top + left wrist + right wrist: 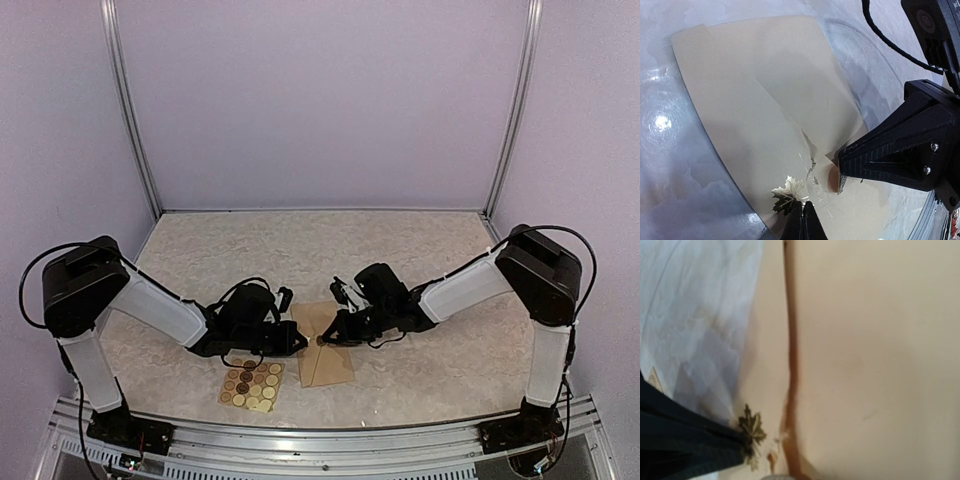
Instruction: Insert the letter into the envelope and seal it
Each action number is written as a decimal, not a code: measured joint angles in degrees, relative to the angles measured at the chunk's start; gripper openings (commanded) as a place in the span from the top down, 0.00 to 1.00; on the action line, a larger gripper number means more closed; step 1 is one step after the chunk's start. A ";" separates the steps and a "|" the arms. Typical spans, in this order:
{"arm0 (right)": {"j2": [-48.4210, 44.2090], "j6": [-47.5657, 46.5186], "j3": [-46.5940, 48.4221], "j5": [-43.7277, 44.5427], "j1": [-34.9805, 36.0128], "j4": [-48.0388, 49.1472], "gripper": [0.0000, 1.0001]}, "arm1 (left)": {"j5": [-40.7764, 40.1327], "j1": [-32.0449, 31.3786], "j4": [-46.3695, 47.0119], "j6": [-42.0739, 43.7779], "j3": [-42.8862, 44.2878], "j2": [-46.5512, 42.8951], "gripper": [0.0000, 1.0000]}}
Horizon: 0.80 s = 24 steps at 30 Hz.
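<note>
The envelope [335, 368] is lying flat on the counter [300, 240], at about 6 o'clock from the counter's middle, near the front edge and between the two arms. In the top view the left gripper [300, 340] is reaching onto it from 9 o'clock and the right gripper [326, 340] from 3 o'clock. The two are meeting over the middle of the tan paper.

The flap edge [790, 365] is showing as a thin brown line running across the envelope in the right wrist view.

The left gripper is clenched, its fingers pressed together with no gap. Its tip is touching a small gold leaf-shaped sticker [786, 194] that is sitting on the envelope. Whether the sticker is pinched between the fingers or only pressed under them cannot be told.

The right gripper is clenched as well. In the left wrist view it is appearing as a black wedge coming in from 3 o'clock, and its tip is resting against a small round brown disc [832, 180] on the paper, just beside the leaf sticker.

A sticker sheet [252, 383] carrying rows of round stickers is lying on the counter at about 8 o'clock from the envelope, near it but apart, just below the left gripper in the top view.
</note>
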 measured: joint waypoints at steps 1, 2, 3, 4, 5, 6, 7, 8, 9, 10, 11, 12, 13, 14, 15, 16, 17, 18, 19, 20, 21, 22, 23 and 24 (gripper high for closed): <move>0.11 0.00 0.07 0.00 0.00 0.00 1.00 | 0.00 0.00 -0.09 0.00 0.07 0.00 1.00; 0.22 0.00 0.15 0.00 0.00 0.02 1.00 | 0.00 -0.02 -0.33 0.02 0.20 0.00 1.00; 0.31 0.00 0.26 -0.02 0.00 0.07 1.00 | 0.02 -0.02 -0.63 0.02 0.46 0.00 1.00; 0.37 0.00 0.35 -0.02 0.00 0.07 1.00 | 0.02 -0.02 -0.98 0.02 0.83 0.00 1.00; 0.42 0.00 0.42 -0.02 0.00 0.09 1.00 | 0.02 -0.02 -1.20 0.04 1.09 0.00 1.00; 0.42 0.00 0.46 -0.02 0.00 0.07 1.00 | 0.02 -0.02 -1.53 0.04 1.42 0.00 1.00; 0.44 0.00 0.48 0.00 0.00 0.07 1.00 | 0.00 -0.04 -1.84 0.04 1.77 0.00 1.00; 0.46 -0.02 0.50 0.00 0.00 0.07 1.00 | 0.00 -0.07 -2.01 0.07 2.03 0.00 1.00; 0.48 -0.02 0.52 0.02 0.00 0.04 1.00 | -0.02 -0.13 -2.32 0.07 2.45 0.00 1.00; 0.52 -0.02 0.59 0.02 0.00 0.02 1.00 | 0.00 -0.20 -2.56 0.11 2.67 0.00 1.00; 0.55 -0.02 0.61 0.02 0.00 0.02 1.00 | 0.00 -0.22 -2.69 0.22 2.89 0.00 1.00; 0.57 -0.02 0.63 0.02 0.00 0.02 1.00 | 0.00 -0.24 -2.82 0.31 3.13 0.00 1.00; 0.61 -0.04 0.66 0.02 0.00 0.02 1.00 | 0.00 -0.24 -2.97 0.42 3.32 0.00 1.00; 0.63 -0.02 0.66 0.04 0.00 0.00 1.00 | 0.00 -0.24 -3.08 0.50 3.56 0.00 1.00; 0.63 -0.04 0.68 0.04 0.00 0.02 1.00 | 0.00 -0.24 -3.08 0.61 3.80 0.00 1.00; 0.63 -0.02 0.68 0.04 0.00 0.02 1.00 | 0.00 -0.24 -3.10 0.68 4.02 0.00 1.00; 0.63 -0.02 0.68 0.04 0.00 0.02 1.00 | 0.00 -0.24 -3.21 0.72 4.37 0.00 1.00; 0.63 -0.02 0.68 0.04 0.00 0.02 1.00 | 0.00 -0.24 -3.21 0.79 4.70 0.00 1.00; 0.66 -0.02 0.70 0.04 0.00 0.02 1.00 | 0.00 -0.24 -3.19 0.83 5.01 0.00 1.00; 0.66 -0.02 0.70 0.04 0.00 0.02 1.00 | 0.00 -0.24 -3.19 0.83 5.25 0.04 1.00; 0.68 -0.04 0.70 0.07 0.00 0.02 1.00 | 0.00 -0.24 -3.13 0.85 5.38 0.07 1.00; 0.68 -0.04 0.70 0.07 0.00 0.02 1.00 | 0.00 -0.24 -3.13 0.85 5.46 0.09 1.00; 0.68 -0.02 0.70 0.07 0.00 0.02 1.00 | 0.00 -0.24 -3.10 0.85 5.51 0.15 1.00; 0.68 -0.02 0.70 0.07 0.00 0.02 1.00 | 0.02 -0.24 -3.10 0.85 5.57 0.28 1.00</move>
